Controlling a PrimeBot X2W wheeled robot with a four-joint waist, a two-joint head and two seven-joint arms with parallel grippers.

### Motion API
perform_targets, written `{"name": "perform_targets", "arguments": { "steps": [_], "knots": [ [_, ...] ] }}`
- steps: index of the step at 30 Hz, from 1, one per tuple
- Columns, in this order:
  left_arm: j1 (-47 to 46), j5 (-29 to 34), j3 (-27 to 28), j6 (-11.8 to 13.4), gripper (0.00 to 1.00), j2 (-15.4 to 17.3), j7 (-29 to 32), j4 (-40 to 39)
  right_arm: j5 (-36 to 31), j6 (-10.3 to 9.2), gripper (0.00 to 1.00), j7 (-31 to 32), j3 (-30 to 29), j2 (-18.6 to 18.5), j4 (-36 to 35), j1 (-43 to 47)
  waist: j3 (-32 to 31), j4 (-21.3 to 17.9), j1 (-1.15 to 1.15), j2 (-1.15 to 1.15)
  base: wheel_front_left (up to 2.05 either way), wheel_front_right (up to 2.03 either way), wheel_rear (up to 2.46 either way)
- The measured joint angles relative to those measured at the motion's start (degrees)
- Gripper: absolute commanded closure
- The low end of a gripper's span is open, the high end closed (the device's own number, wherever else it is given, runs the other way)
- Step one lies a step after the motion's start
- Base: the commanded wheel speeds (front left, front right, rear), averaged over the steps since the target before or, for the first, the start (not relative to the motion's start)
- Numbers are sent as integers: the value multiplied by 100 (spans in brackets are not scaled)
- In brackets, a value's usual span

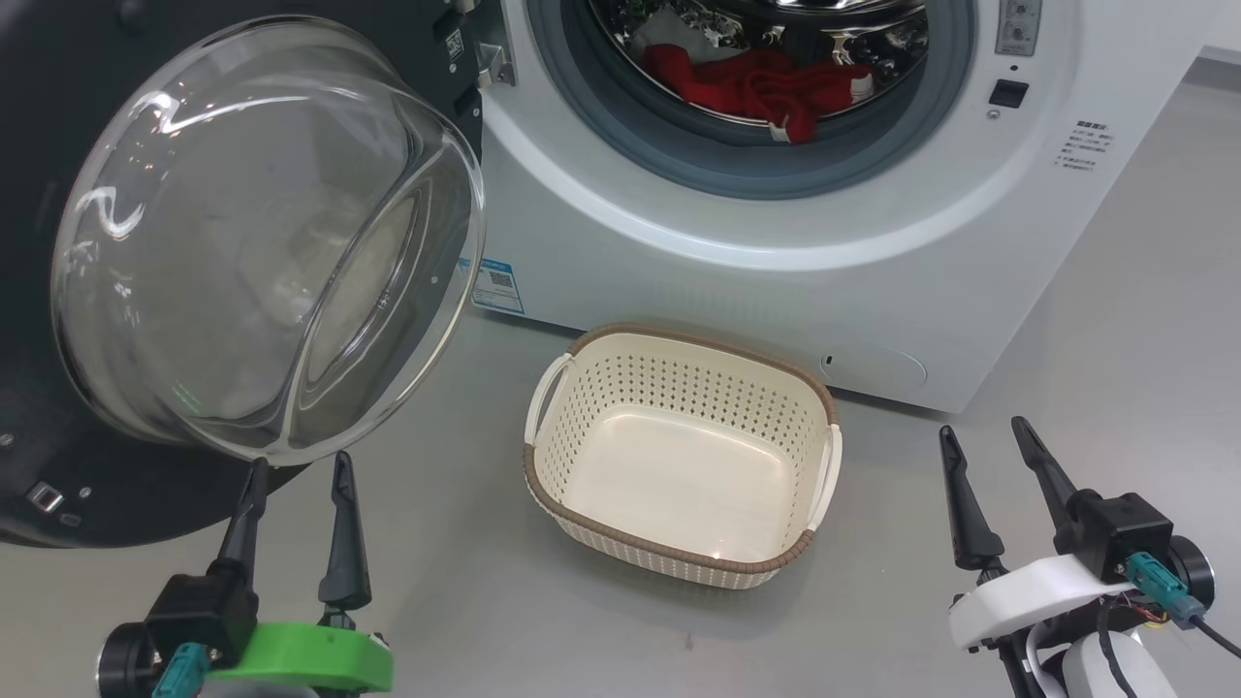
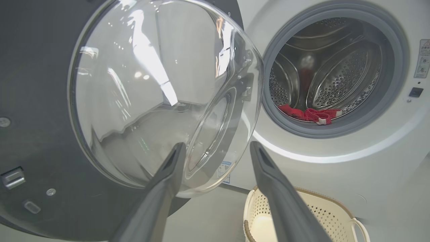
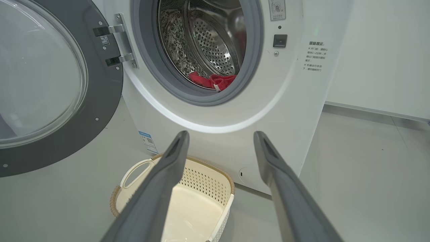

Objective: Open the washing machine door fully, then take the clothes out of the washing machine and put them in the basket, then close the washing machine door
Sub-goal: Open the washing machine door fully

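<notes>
Left gripper: your left gripper (image 1: 300,461) stands spread and empty, tips just below the door's glass bowl.
Right gripper: your right gripper (image 1: 982,428) is spread too, holding nothing, at 4 o'clock in the head view.
Door: the washing machine door (image 1: 58,465) hangs swung wide at 11 o'clock from the left gripper; I judge the opening step done.
Basket: the basket (image 1: 700,337) stands on the floor between the grippers, with nothing in it.
Clothes: the clothes (image 1: 766,87) lie in the drum of the washing machine (image 1: 776,262), at 12 o'clock from the basket.
Left to do: you have every garment to move, then the door to close.
</notes>
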Motion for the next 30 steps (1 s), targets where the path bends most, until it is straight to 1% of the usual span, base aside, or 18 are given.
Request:
{"name": "perform_targets", "arguments": {
  "steps": [5,12,26,30],
  "knots": [
    [44,0,-221,-37,0,2,0,-45,1,1,0,0,89,25,-23,0,-29,-160,0,0,0,0,0],
    [77,14,-386,-55,0,4,0,-48,2,0,0,0,194,36,-159,-7,-43,-487,0,0,0,0,0],
    [66,69,-433,-62,0,5,2,209,48,1,0,0,383,42,-291,0,-97,-1276,0,0,0,0,0],
    [64,102,-471,-107,0,13,11,292,116,-1,0,0,482,44,-347,104,-155,-1492,0,0,0,0,0]
  ]
}}
